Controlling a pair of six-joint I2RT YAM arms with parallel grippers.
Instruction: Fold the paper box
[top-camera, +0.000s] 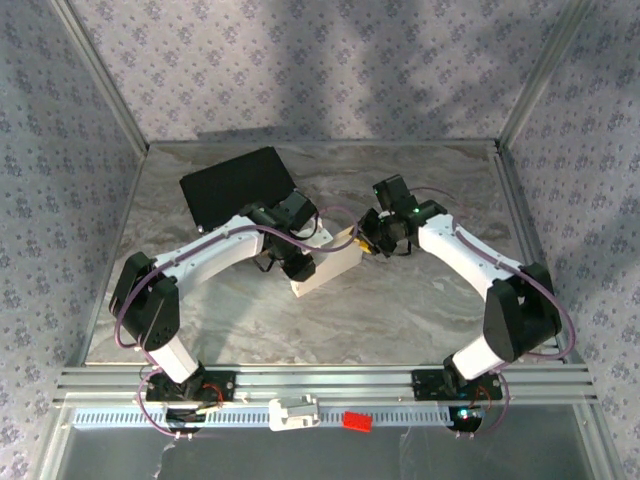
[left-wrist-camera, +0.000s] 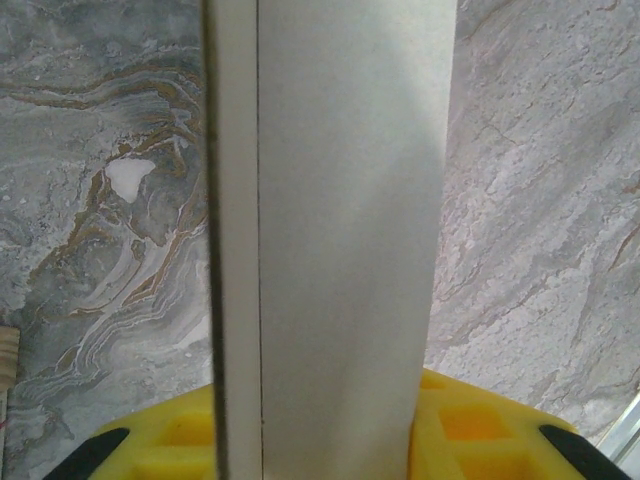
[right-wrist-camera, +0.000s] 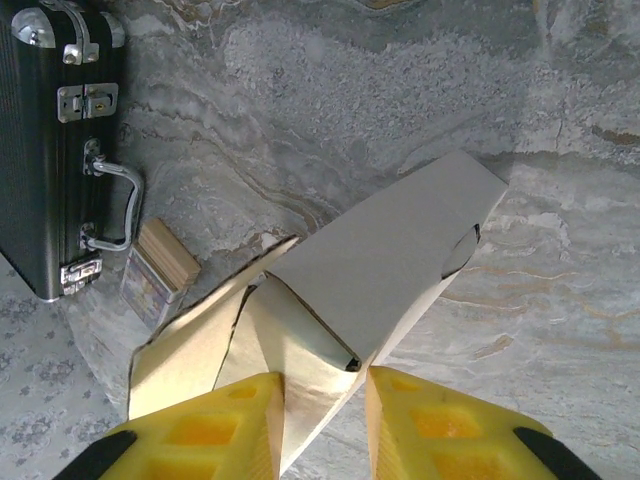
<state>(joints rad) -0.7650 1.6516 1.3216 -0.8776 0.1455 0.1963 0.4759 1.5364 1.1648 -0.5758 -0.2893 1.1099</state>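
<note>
Marble table (top-camera: 420, 300): left gripper (left-wrist-camera: 320, 428) clamps the box (top-camera: 325, 268); right gripper (right-wrist-camera: 325, 420) jaws narrow round its end flap, pinch unclear; the wrist view catches the case (right-wrist-camera: 45, 170) latches (right-wrist-camera: 82, 100), overhead it's a black slab

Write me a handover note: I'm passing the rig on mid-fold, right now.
Left gripper: shut on the box, clamping its body.
Right gripper: jaws astride an end flap; whether they grip it I cannot tell.
Box: mid-table, on the near side of the case, between the two grippers.
Done: the body looks folded into a squared-up sleeve.
Left: the end at the right gripper is open with loose flaps; probably tuck them in and close it. The other end's state I cannot tell.
</note>
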